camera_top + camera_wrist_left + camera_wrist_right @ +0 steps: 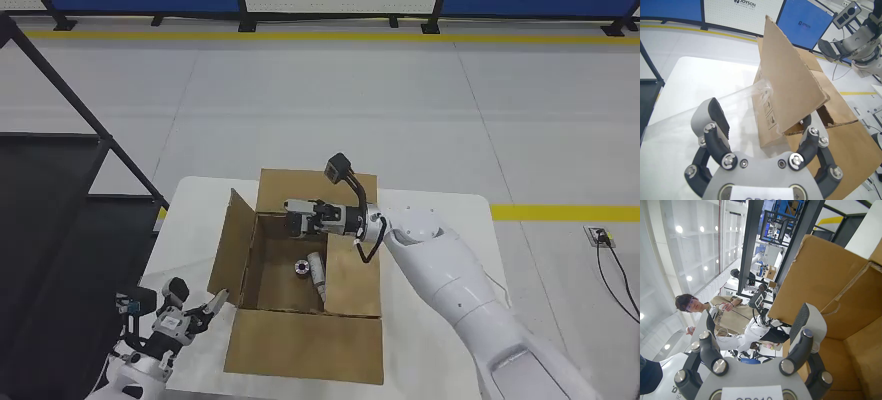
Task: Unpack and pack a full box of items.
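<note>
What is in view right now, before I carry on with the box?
cardboard box: one, brown, on the table, flaps open.
round item: one, silvery, on the box floor.
elongated item: one, whitish, on the box floor beside the round item.
clear plastic film: one, transparent, against the box's outer side wall; I cannot tell what it is.
table: one, white, under the box.
left gripper: one, grey and black, open, at the box's side flap near its corner.
right gripper: one, grey and black, open, over the far end of the box.
</note>
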